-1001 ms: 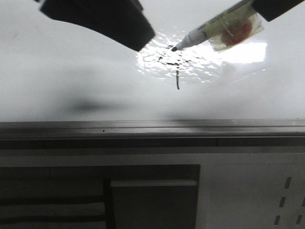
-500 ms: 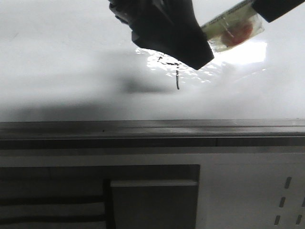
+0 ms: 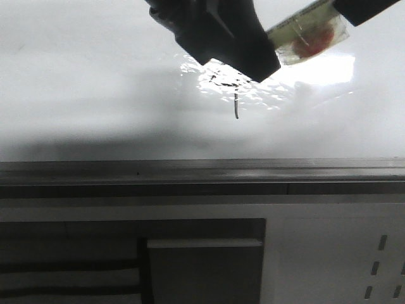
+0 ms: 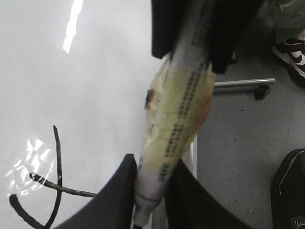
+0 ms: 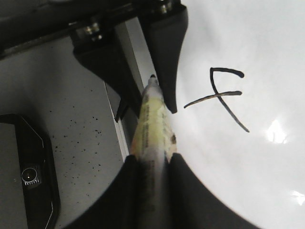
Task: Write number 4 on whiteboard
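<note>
The whiteboard (image 3: pixel 95 95) is glossy white with a grey edge rail (image 3: pixel 190 168) and a rippled glare patch. The number 4 (image 3: pixel 235 107) is drawn in thin dark strokes by the glare; it also shows in the left wrist view (image 4: pixel 57 176) and the right wrist view (image 5: pixel 221 95). My right gripper (image 3: pixel 364 9) (image 5: pixel 153 160) is shut on the taped marker (image 3: pixel 307 38) (image 5: pixel 152 124). My left gripper (image 3: pixel 243 60) (image 4: pixel 153 164) hides the marker's tip in the front view. Its fingers press both sides of the marker's (image 4: pixel 181 105) tip end, beside the 4.
Below the board's rail is a cabinet (image 3: pixel 202 266) with dark panels. The wrist views show speckled grey floor (image 4: pixel 238 157) beyond the board's edge. On the floor are a black device (image 5: pixel 28 171), a metal leg with a caster (image 4: pixel 248 83) and a shoe (image 4: pixel 290 50).
My left gripper swung in from the upper left to the marker's tip and now covers it. It has barely moved in the last half second. The right gripper and marker stayed put.
</note>
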`<state>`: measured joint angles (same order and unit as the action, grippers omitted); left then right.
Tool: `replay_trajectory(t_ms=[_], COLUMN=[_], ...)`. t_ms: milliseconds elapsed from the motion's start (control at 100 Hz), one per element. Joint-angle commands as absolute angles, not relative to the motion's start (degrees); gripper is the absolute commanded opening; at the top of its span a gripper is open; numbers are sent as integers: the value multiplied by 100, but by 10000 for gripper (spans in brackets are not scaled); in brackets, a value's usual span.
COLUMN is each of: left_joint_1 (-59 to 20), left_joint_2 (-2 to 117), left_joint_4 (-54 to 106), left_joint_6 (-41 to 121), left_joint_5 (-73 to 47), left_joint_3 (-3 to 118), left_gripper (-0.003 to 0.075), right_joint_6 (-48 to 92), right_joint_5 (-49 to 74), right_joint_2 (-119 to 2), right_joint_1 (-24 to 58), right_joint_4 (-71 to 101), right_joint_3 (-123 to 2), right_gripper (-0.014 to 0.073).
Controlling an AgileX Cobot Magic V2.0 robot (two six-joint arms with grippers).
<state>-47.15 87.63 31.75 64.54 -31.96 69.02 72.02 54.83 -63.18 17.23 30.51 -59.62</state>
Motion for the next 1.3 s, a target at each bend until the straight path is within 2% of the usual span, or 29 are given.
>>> replay_trajectory(t_ms=[0, 80, 150, 280, 370, 490, 600, 940, 1141, 1291], left_joint_1=[-4749, -4749, -4749, -4749, -4739, -4563, -4143, -2077, -888, -214], left_joint_2=[8587, 8587, 8587, 8587, 8575, 8457, 8186, 6696, 5659, 5258], left_joint_4=[3348, 3348, 3348, 3348, 3348, 3009, 2692, 2483, 2483, 2705], left_joint_6=[6405, 6405, 6405, 6405, 6405, 6191, 5348, 3515, 3188, 3041], left_joint_5=[-2881, -2881, -2881, -2881, -2881, -3131, -3307, -4918, -4575, -3443], left_joint_3=[7102, 7102, 7102, 7102, 7102, 7102, 7102, 6747, 5660, 4694], left_gripper=[27, 3, -15, -20, -20, -20, -20, -20, -20, -20], right_joint_6=[7275, 7275, 7275, 7275, 7216, 6496, 5723, 5250, 5246, 5197], right_joint_5=[5434, 5434, 5434, 5346, 5259, 5237, 5207, 5289, 5334, 5334], right_joint_2=[-6205, -6205, -6205, -6205, -6153, -5853, -5460, -4879, -4889, -4889], right_joint_1=[1722, 1722, 1722, 1722, 1709, 1554, 1327, 1017, 1017, 1017], right_joint_4=[3278, 3278, 3278, 3278, 3233, 2707, 2142, 2044, 2044, 2044], right_joint_3=[-6159, -6159, -6159, -6159, -6186, -6384, -6510, -6489, -6489, -6489], right_gripper=[-35, -22, 28, 219, 277, 279, 279, 279, 279, 279])
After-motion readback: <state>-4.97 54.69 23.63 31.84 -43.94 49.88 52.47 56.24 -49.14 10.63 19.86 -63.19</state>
